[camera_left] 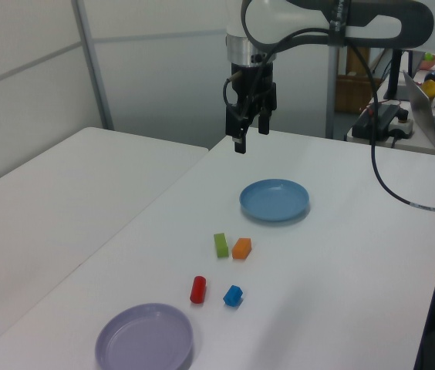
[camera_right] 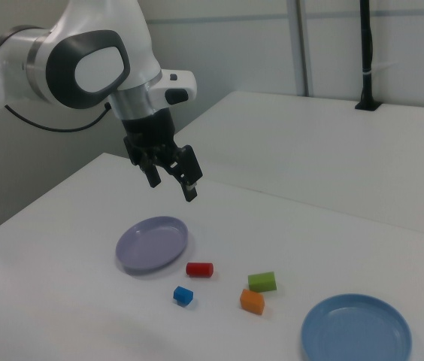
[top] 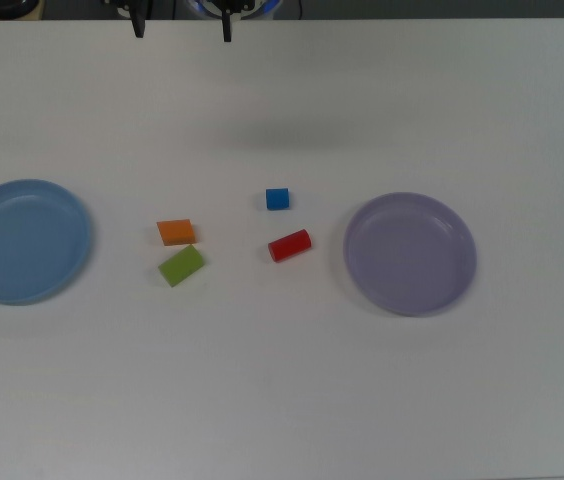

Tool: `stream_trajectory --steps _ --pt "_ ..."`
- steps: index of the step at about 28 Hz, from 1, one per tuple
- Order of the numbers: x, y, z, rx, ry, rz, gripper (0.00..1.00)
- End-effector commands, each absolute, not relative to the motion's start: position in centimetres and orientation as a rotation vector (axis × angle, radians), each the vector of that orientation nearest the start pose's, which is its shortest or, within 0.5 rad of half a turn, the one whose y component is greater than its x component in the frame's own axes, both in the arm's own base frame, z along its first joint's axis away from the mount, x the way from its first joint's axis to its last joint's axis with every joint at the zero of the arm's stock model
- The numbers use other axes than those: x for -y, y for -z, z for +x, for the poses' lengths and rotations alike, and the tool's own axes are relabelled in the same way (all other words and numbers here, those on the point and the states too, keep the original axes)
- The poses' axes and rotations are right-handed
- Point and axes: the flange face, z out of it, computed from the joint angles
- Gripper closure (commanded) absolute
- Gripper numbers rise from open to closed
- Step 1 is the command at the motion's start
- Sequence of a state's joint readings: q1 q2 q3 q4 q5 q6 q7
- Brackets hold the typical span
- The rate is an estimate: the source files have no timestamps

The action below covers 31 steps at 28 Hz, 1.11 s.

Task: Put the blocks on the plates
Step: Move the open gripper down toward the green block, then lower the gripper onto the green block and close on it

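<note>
On the white table, four blocks sit betw. two plates, none on a plate yet. In the top view, the blue plate is at far left, the lavender plate at right, well apart. Orange block and green block lie just beside each other, nearer the blue plate, green one below orange & turned at an angle. Blue cube and red cylinder are nearer the lavender plate; cylinder lies on its side, below the cube in the top view. The gripper hangs in the air above the table, holding nothing, fingers spread apart w/ a clear gap. In the left view it's over the table's far end, beyond the blue plate; in the right view it's above & behind the lavender plate. In the top view only the two fingertips poke in at the top edge.
</note>
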State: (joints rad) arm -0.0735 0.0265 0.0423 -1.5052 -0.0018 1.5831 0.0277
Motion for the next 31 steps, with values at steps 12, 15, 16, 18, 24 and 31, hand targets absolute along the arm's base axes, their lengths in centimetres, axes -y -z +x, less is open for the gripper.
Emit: stream_trajectory --steps 12,15,16,18,24,31 --pt "2.0 -62.1 57.3 0.036 0.014 -3.15 0.0" --pt "2.3 -60.4 58.2 0.236 -0.031 -3.142 0.0" --pt "2.4 -60.0 58.4 0.283 -0.041 -3.14 0.0" --pt "2.5 -58.8 59.0 0.367 -0.073 -3.13 0.0" --pt "2.9 -55.3 61.2 0.496 -0.076 -3.109 0.0" --pt "2.9 -50.4 63.9 0.507 -0.072 -3.111 0.0"
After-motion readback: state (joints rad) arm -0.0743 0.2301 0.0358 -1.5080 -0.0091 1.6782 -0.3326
